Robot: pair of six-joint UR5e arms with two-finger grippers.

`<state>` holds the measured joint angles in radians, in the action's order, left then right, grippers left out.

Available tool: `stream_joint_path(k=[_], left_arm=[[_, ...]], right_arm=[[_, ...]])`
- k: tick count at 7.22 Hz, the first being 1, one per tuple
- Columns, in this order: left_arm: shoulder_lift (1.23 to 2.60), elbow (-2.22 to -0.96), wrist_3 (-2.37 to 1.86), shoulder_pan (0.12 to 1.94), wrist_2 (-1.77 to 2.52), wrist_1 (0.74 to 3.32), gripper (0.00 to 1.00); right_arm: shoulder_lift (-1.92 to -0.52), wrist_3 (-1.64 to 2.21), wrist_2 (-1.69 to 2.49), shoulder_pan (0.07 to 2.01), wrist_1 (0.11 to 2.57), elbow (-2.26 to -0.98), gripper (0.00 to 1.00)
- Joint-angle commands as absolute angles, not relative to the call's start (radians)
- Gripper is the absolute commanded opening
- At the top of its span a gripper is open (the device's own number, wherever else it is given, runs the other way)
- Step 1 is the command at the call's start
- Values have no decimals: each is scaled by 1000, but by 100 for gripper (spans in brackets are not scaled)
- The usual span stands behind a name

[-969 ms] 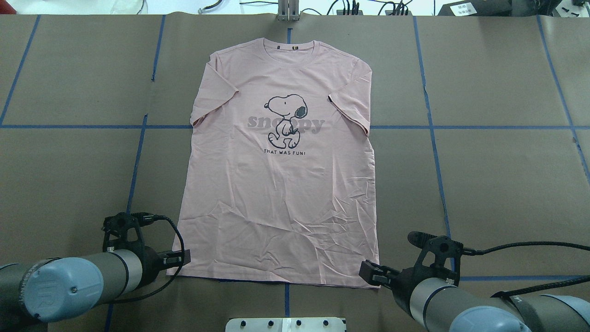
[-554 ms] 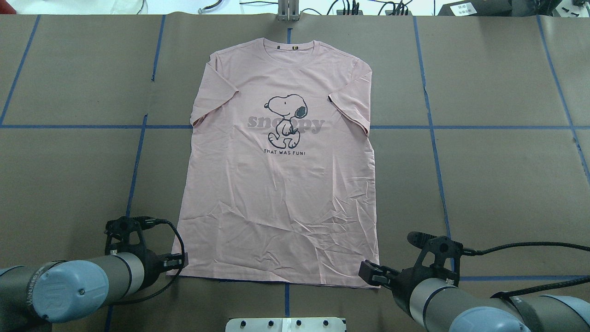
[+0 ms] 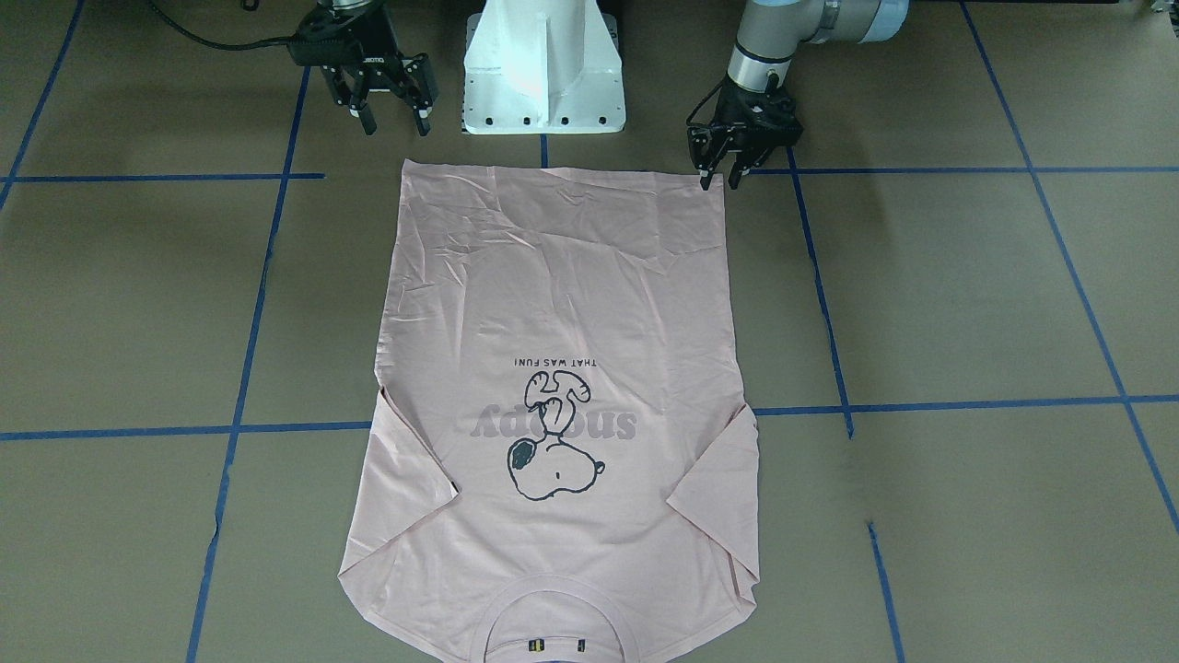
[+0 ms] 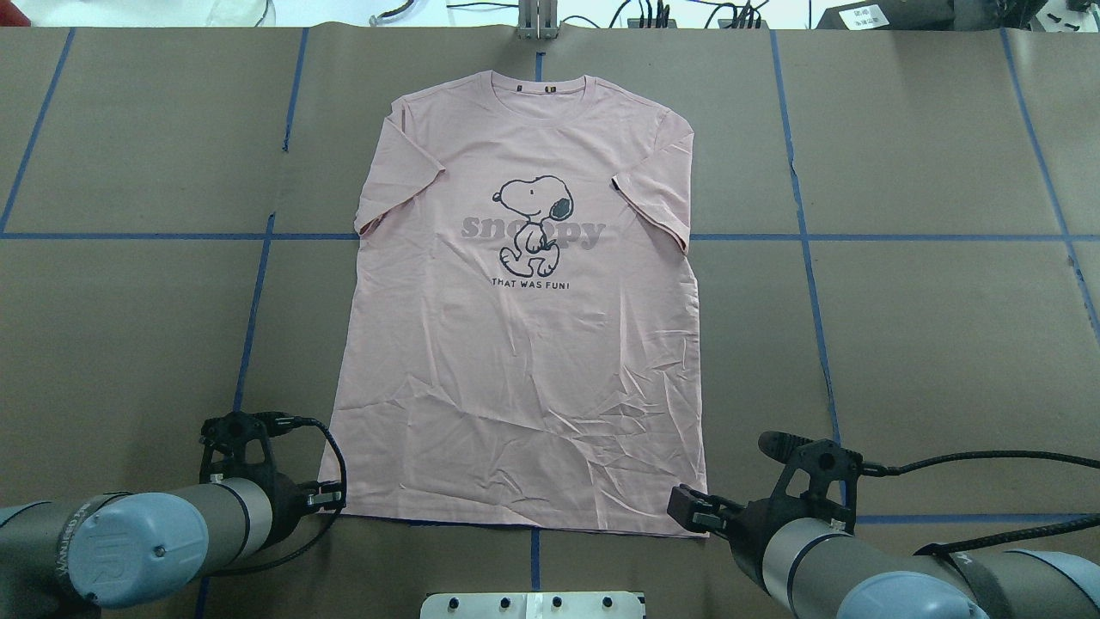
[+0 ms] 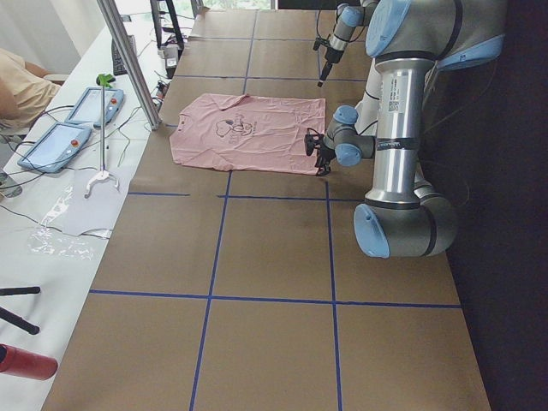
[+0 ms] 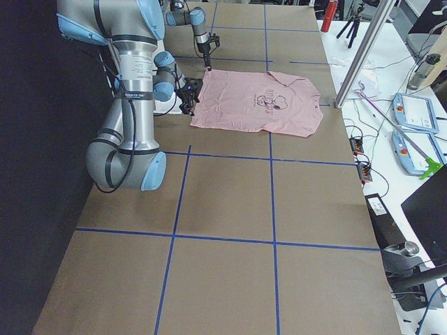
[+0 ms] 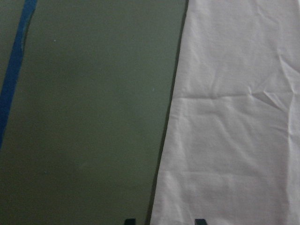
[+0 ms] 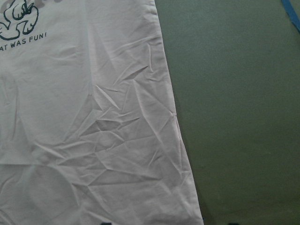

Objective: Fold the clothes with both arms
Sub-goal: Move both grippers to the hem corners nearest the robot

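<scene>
The pale pink T-shirt (image 4: 524, 361) lies flat on the table, Snoopy print up, with its collar at the far side and its hem towards me. My left gripper (image 4: 331, 497) is open at the hem's left corner. In the front view it (image 3: 721, 175) stands low at that corner. In the left wrist view its fingertips (image 7: 200, 221) straddle the shirt's side edge (image 7: 234, 117). My right gripper (image 4: 687, 511) is open near the hem's right corner. In the front view it (image 3: 394, 115) hangs just behind that corner, off the cloth (image 3: 562, 304). The right wrist view shows the wrinkled corner (image 8: 93, 131).
The white pedestal base (image 3: 543, 64) stands between the arms, just behind the hem. The brown paper table (image 4: 928, 344) carries blue tape lines (image 4: 808, 284). A metal pole (image 5: 128, 60) and tablets (image 5: 73, 120) stand past the shirt's collar end.
My left gripper has lowered a little at the hem's left corner. The right arm and the shirt have not moved.
</scene>
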<state>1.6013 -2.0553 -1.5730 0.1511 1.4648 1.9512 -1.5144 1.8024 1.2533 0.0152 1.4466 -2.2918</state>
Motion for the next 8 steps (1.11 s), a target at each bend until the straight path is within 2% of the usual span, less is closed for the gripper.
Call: stream_joint_path(k=[1, 4, 5, 6, 7, 8], left_arm=[[1601, -2056, -1574, 143, 1466, 1953, 48], [1600, -2054, -1575, 127, 1465, 1953, 46], [1600, -2054, -1577, 127, 1465, 1953, 40], [1600, -2054, -1577, 129, 1465, 1953, 30], [1600, -2054, -1577, 129, 1465, 1951, 5], [1600, -2057, -1577, 129, 1463, 1951, 0]], right_arm=[[-1513, 1802, 1253, 15, 1447, -2292, 87], [-1513, 1802, 1244, 15, 1447, -2293, 87], [-1513, 1802, 1244, 15, 1447, -2293, 87], [-1513, 1802, 1244, 15, 1447, -2292, 87], [-1513, 1802, 1244, 15, 1447, -2292, 87], [-1513, 1802, 1244, 14, 1448, -2292, 87]])
